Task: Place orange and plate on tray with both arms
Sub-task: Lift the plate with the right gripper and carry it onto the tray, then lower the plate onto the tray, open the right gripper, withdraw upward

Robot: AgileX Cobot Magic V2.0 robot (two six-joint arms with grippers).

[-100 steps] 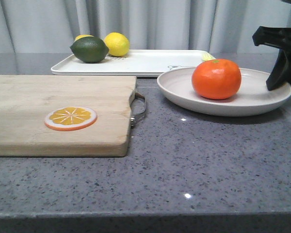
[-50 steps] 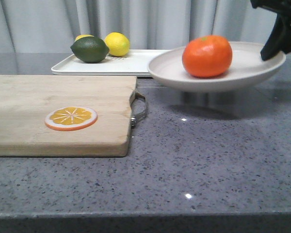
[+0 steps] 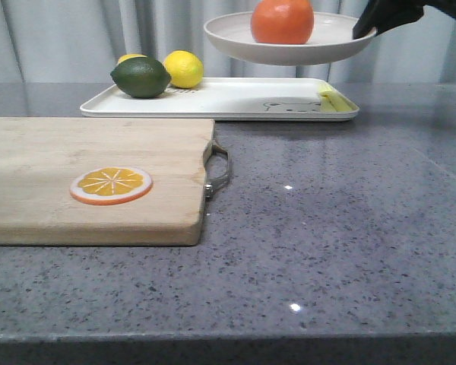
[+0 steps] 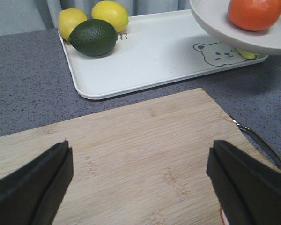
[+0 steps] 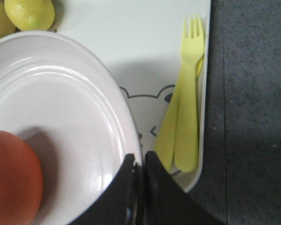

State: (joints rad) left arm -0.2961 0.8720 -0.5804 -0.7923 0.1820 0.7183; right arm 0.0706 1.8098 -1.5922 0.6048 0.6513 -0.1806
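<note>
The beige plate hangs in the air above the white tray, with the orange sitting in it. My right gripper is shut on the plate's right rim; the orange fills the near corner of the right wrist view. The tray lies below the plate. My left gripper is open over the wooden cutting board, holding nothing; the plate, orange and tray show beyond it.
A dark green lime and two lemons sit at the tray's left end. A yellow fork and spoon lie along its right edge. An orange slice disc rests on the cutting board, which has a metal handle.
The right gripper has lifted the plate with the orange off the counter and carried it up and left, over the tray. Nothing else has moved.
</note>
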